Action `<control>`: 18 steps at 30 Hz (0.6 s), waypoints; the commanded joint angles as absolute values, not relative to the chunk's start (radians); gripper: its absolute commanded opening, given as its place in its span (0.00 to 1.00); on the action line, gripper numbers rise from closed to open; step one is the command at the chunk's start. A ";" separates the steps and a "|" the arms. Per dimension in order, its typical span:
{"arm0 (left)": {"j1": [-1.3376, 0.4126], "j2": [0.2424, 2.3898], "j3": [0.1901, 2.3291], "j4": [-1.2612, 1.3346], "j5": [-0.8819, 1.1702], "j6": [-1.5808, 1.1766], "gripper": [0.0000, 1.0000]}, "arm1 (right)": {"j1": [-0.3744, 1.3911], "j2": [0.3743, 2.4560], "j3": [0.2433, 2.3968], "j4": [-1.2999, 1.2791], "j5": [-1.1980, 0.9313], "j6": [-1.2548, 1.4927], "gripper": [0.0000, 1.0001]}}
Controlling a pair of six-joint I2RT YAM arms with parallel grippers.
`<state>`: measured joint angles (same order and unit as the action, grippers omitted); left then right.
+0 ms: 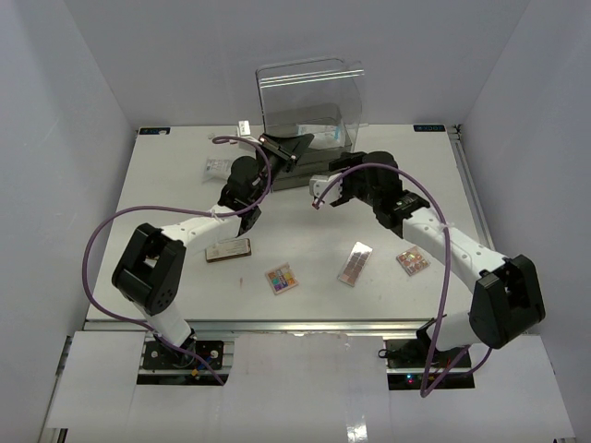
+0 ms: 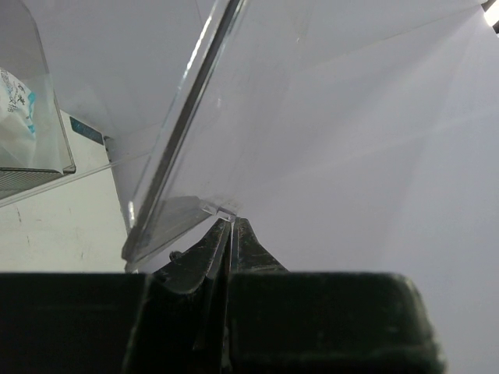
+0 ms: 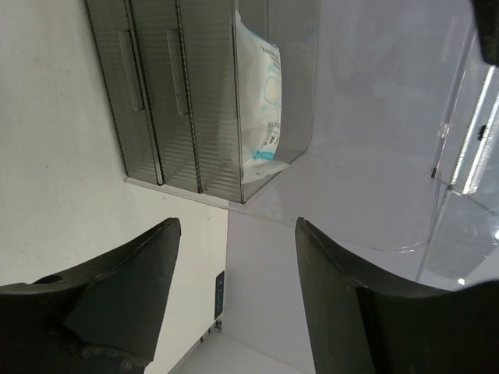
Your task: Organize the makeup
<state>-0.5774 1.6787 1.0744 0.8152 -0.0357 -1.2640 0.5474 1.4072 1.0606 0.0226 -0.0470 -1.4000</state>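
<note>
**Several makeup pieces loose on the bench; box flap held up**

The left claw [image 2: 231, 224] is pinched narrow on the edge tab of the clear flap [image 2: 183, 132] of the drawer box [image 1: 309, 92]. The right claw [image 3: 234, 230] stands wide and empty, just in front of the box.

Risk: the pinch on slick plastic is thin. A slip would drop the flap onto the right claw, and a hard pull may tip the light box.

The white-blue packet [image 3: 261, 101] lies in the top compartment, long axis along the box front. On the bench [image 1: 166, 185], the bronze compact [image 1: 229, 250] has its long axis left-right. The long palette [image 1: 355, 263] slants near-left to far-right.
</note>
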 commanded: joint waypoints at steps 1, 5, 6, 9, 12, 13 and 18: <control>-0.568 1.623 1.125 0.853 -0.034 -1.262 0.03 | 0.512 1.516 1.173 0.224 0.039 -1.400 0.71; -0.568 1.627 1.138 0.847 -0.026 -1.266 0.03 | 0.495 1.608 1.242 0.326 0.077 -1.400 0.72; -0.568 1.625 1.139 0.845 -0.026 -1.265 0.03 | 0.492 1.620 1.252 0.358 0.087 -1.403 0.73; -0.568 1.618 1.146 0.838 -0.025 -1.256 0.03 | 0.489 1.629 1.252 0.427 0.109 -1.411 0.73; -0.568 1.617 1.147 0.837 -0.026 -1.249 0.04 | 0.485 1.615 1.220 0.488 0.117 -1.422 0.73; -0.568 1.617 1.146 0.838 -0.027 -1.249 0.05 | 0.485 1.603 1.204 0.509 0.115 -1.429 0.74; -0.568 1.616 1.133 0.835 -0.031 -1.251 0.13 | 0.483 1.557 1.149 0.577 0.108 -1.441 0.75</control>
